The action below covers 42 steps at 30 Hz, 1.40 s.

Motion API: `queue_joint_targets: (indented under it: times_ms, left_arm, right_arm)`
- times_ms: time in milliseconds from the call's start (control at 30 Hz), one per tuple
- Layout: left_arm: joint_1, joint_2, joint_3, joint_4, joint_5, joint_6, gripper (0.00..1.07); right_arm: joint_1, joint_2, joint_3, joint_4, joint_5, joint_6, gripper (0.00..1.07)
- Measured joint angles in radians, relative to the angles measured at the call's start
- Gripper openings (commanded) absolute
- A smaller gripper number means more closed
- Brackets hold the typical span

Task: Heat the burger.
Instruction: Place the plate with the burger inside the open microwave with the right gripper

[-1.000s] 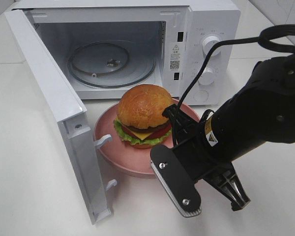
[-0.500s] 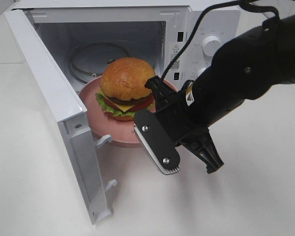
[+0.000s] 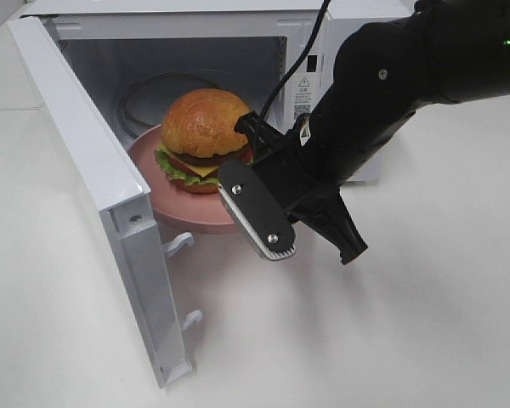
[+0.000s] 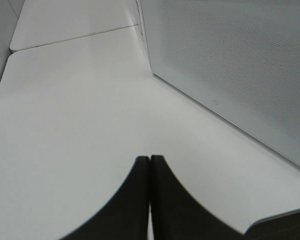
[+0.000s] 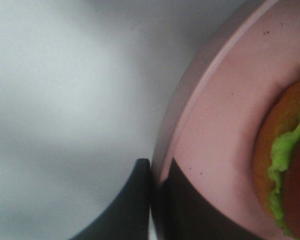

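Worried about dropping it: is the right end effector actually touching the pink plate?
Touching. The right wrist view shows the right end effector pinching the pink plate at its rim, no gap.

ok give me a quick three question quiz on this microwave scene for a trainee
1. True or false: the microwave door is open.
2. What is the right gripper shut on? A the microwave door, B the rim of the pink plate, C nothing.
3. Fill in: the left gripper is ___ and holds nothing.

Key
1. True.
2. B: its fingers pinch the rim of the plate that carries the burger.
3. Shut.
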Motion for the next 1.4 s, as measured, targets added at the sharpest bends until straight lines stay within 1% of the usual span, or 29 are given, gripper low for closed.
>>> queue_joint_targets:
  times_ms: [67,133,233,267,367,400,433,467,567,600,633,667,700,733,767,800,833,900,933,967,1000,1033,1133,1167,1200,1233,1267,1300,1400]
  left_arm:
    - [0.000,0.000,0.000,0.000,0.000,0.000,0.00]
    - [0.000,0.000,0.000,0.000,0.000,0.000,0.00]
    - [0.000,0.000,0.000,0.000,0.000,0.000,0.00]
    - [0.000,0.000,0.000,0.000,0.000,0.000,0.00]
    - [0.000,0.000,0.000,0.000,0.000,0.000,0.00]
    - [0.000,0.000,0.000,0.000,0.000,0.000,0.00]
    - [0.000,0.000,0.000,0.000,0.000,0.000,0.00]
    - [0.000,0.000,0.000,0.000,0.000,0.000,0.00]
    - [0.000,0.000,0.000,0.000,0.000,0.000,0.00]
    - [0.000,0.000,0.000,0.000,0.000,0.000,0.00]
    - [0.000,0.000,0.000,0.000,0.000,0.000,0.00]
    - [0.000,0.000,0.000,0.000,0.000,0.000,0.00]
    - [0.000,0.000,0.000,0.000,0.000,0.000,0.00]
    - [0.000,0.000,0.000,0.000,0.000,0.000,0.00]
    - [0.000,0.000,0.000,0.000,0.000,0.000,0.00]
    - [0.000,0.000,0.000,0.000,0.000,0.000,0.00]
    - [0.000,0.000,0.000,0.000,0.000,0.000,0.00]
    - [0.000,0.000,0.000,0.000,0.000,0.000,0.00]
    - [0.000,0.000,0.000,0.000,0.000,0.000,0.00]
    - [0.000,0.000,0.000,0.000,0.000,0.000,0.00]
    - [0.000,0.000,0.000,0.000,0.000,0.000,0.00]
    - [0.000,0.000,0.000,0.000,0.000,0.000,0.00]
    - [0.000,0.000,0.000,0.000,0.000,0.000,0.00]
    - [0.000,0.000,0.000,0.000,0.000,0.000,0.00]
    - [0.000,0.000,0.000,0.000,0.000,0.000,0.00]
    - [0.000,0.000,0.000,0.000,0.000,0.000,0.00]
    - [0.000,0.000,0.000,0.000,0.000,0.000,0.00]
    - [0.000,0.000,0.000,0.000,0.000,0.000,0.00]
    - [0.000,0.000,0.000,0.000,0.000,0.000,0.00]
  right_arm:
    - [-0.004,0.012,-0.021,0.009,0.005,-0.016,0.00]
    - [-0.006,0.051,-0.071,0.010,0.017,-0.035,0.00]
    - [-0.006,0.062,-0.084,0.013,0.017,-0.039,0.00]
    - [-0.006,0.085,-0.113,0.016,0.020,-0.040,0.00]
    - [-0.006,0.106,-0.135,0.017,0.021,-0.040,0.00]
    - [-0.006,0.131,-0.167,0.017,0.025,-0.040,0.00]
    - [-0.006,0.131,-0.167,0.017,0.025,-0.040,0.00]
    - [-0.006,0.155,-0.202,0.017,0.033,-0.037,0.00]
    - [-0.008,0.175,-0.233,0.017,0.043,-0.032,0.00]
    - [-0.013,0.194,-0.271,0.021,0.059,-0.028,0.00]
    - [-0.013,0.194,-0.271,0.021,0.059,-0.028,0.00]
    - [-0.016,0.219,-0.317,0.022,0.083,-0.008,0.00]
    - [-0.016,0.219,-0.317,0.022,0.083,-0.008,0.00]
    - [-0.025,0.246,-0.371,0.025,0.122,0.016,0.00]
    - [-0.025,0.246,-0.371,0.025,0.122,0.016,0.00]
    - [-0.029,0.270,-0.417,0.024,0.152,0.031,0.00]
    - [-0.029,0.270,-0.417,0.024,0.152,0.031,0.00]
    - [-0.047,0.333,-0.530,0.027,0.204,0.099,0.00]
    - [-0.047,0.333,-0.530,0.027,0.204,0.099,0.00]
    - [-0.058,0.365,-0.579,0.027,0.215,0.130,0.00]
    - [-0.058,0.365,-0.579,0.027,0.215,0.130,0.00]
    - [-0.071,0.391,-0.619,0.027,0.227,0.172,0.00]
    - [-0.075,0.402,-0.642,0.027,0.234,0.190,0.00]
    - [-0.087,0.426,-0.685,0.027,0.253,0.234,0.00]
    - [-0.087,0.426,-0.685,0.027,0.253,0.234,0.00]
    - [-0.100,0.465,-0.753,0.027,0.291,0.276,0.00]
    - [-0.100,0.465,-0.753,0.027,0.291,0.276,0.00]
    - [-0.103,0.494,-0.791,0.027,0.323,0.283,0.00]
    - [-0.103,0.505,-0.804,0.029,0.334,0.286,0.00]
